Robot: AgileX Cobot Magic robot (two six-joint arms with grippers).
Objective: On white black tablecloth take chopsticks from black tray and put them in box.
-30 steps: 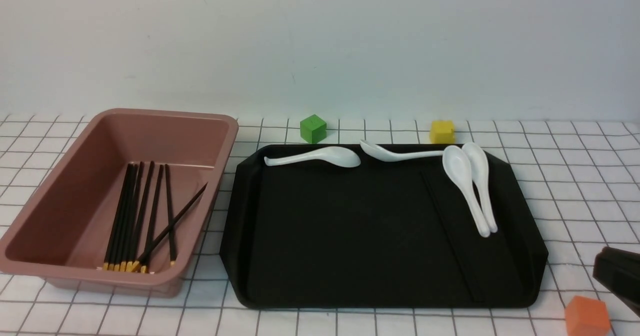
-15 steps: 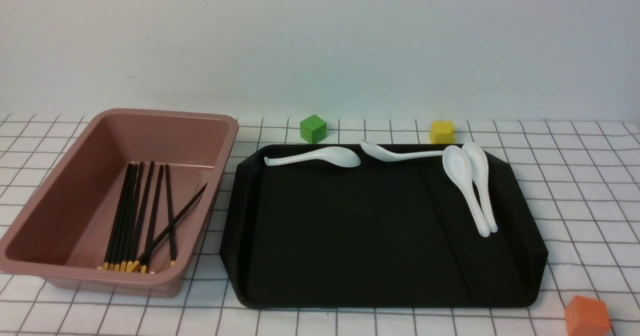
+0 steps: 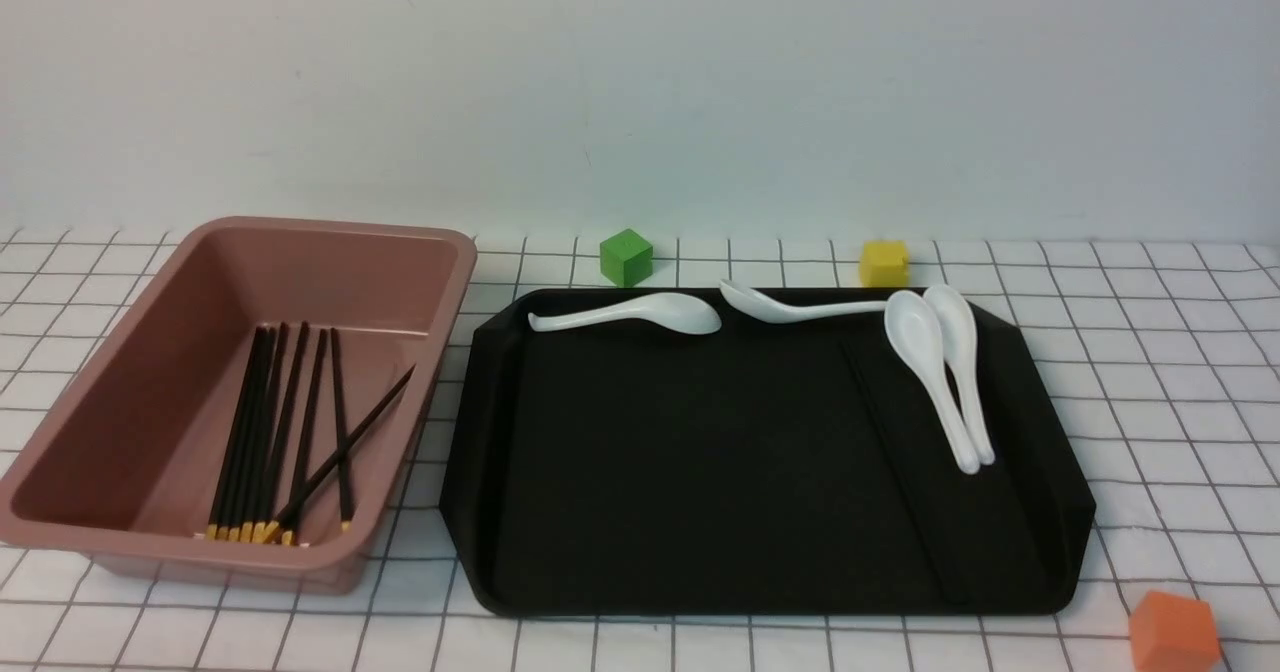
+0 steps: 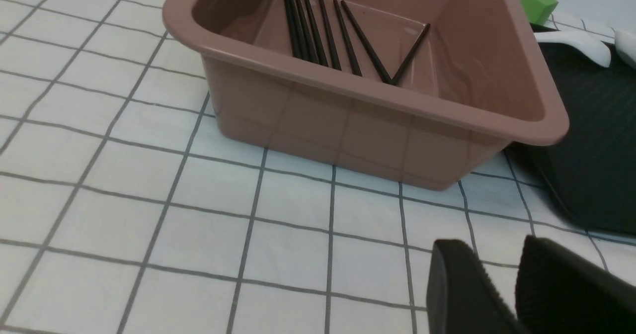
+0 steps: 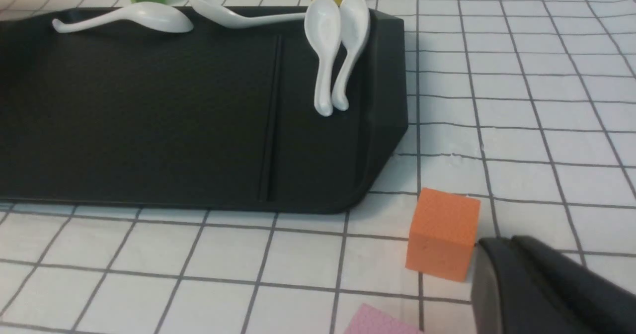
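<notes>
Several black chopsticks (image 3: 250, 432) with yellow ends lie inside the pink-brown box (image 3: 300, 237) at the left of the checked tablecloth (image 3: 1180, 372). The black tray (image 3: 700, 472) carries only white spoons and a moulded groove. Neither gripper shows in the front view. In the left wrist view my left gripper (image 4: 492, 247) hangs open over the cloth on the near side of the box (image 4: 348, 88), with the chopsticks (image 4: 314, 28) beyond its rim. My right gripper (image 5: 502, 244) is shut and empty, above the table, short of an orange cube (image 5: 442, 232), off the tray's (image 5: 124, 125) near right corner.
Several white spoons (image 3: 640, 312) lie along the tray's far edge and right side. A green cube (image 3: 626, 257) and a yellow cube (image 3: 884, 263) sit behind the tray. The orange cube (image 3: 1175, 632) is at the front right. A pink sheet's corner (image 5: 377, 324) lies on the cloth.
My right gripper, seen at the front view's lower right edge a second ago, has drawn back out of that view. Chopsticks, spoons and cubes have not moved.
</notes>
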